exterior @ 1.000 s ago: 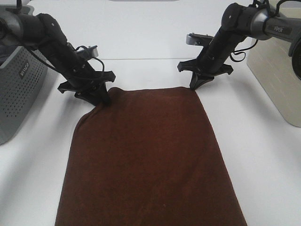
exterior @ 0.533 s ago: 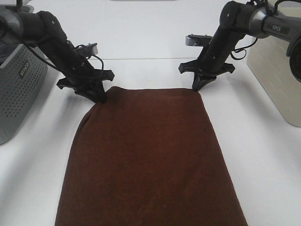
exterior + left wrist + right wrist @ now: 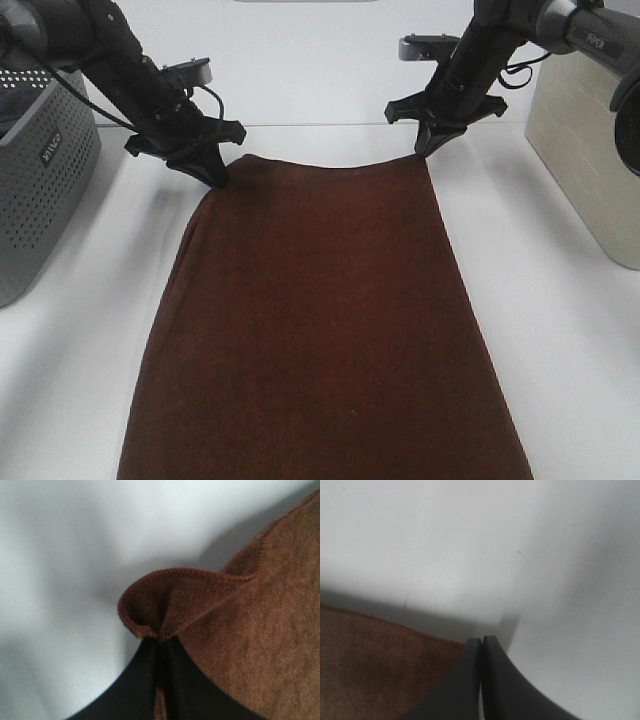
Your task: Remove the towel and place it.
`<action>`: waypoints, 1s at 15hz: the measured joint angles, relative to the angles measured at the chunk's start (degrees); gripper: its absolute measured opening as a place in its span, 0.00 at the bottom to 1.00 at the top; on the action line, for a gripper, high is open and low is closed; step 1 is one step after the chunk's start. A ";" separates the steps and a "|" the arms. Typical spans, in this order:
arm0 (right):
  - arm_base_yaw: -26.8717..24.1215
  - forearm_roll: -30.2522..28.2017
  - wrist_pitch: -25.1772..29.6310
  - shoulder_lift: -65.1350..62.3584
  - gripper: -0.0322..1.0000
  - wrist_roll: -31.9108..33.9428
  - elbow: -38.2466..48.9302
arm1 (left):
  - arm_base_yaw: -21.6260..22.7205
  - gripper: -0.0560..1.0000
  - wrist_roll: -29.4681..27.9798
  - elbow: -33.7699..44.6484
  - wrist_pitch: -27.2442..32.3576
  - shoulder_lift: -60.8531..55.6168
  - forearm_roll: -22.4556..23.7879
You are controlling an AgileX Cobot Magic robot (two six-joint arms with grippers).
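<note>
1. Since the towel point(image 3: 320, 330) was to be taken off the bench point(image 3: 560, 330), its two far corners were gripped, one per pincer, so the cloth could be carried spread out rather than bunched.
2. At the far left corner the left pincer point(image 3: 215, 180) was clamped hard on the cloth. In the left wrist view the hemmed edge was curled into a small fold just above the pinched jaws.
3. At the far right corner the right pincer point(image 3: 428, 150) was seen with jaws pressed together. In the right wrist view the hem was met right at the tips, but no cloth could be made out between them. A hold was judged from the high view, where that corner was drawn up to the tips.
4. The far edge was slung between both pincers with a slight sag mid-span. The rest of the towel was laid on the bench, running toward the camera between the grey basket point(image 3: 40, 170) and the beige box point(image 3: 585, 170), touching neither.
5. The near end was cut off by the frame edge, so the near corners and any tag were not seen.
6. How clear of the bench the far edge was could not be told. Both wrist views were blurred, and the basket's contents were not readable.
</note>
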 joint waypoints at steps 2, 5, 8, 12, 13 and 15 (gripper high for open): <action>0.00 0.00 -1.49 0.00 0.04 0.06 -2.92 | 0.00 0.06 0.23 -2.69 -1.78 0.00 0.06; 0.00 -0.86 -5.50 0.00 0.04 0.11 -6.07 | 0.00 0.06 1.38 -6.53 -6.25 0.00 0.17; 0.00 -1.09 -11.40 0.00 0.04 0.11 -6.76 | 0.00 0.06 2.75 -7.39 -11.86 0.00 0.23; 0.00 -1.26 -19.42 0.00 0.04 0.06 -6.76 | 0.00 0.06 4.87 -7.39 -21.03 1.03 0.46; 0.00 -1.26 -21.03 0.00 0.04 -0.11 -6.76 | 0.00 0.06 5.56 -7.45 -23.09 1.38 0.46; 0.00 -1.26 -24.64 0.00 0.04 -0.11 -6.76 | 0.00 0.06 7.45 -7.51 -27.16 1.66 0.34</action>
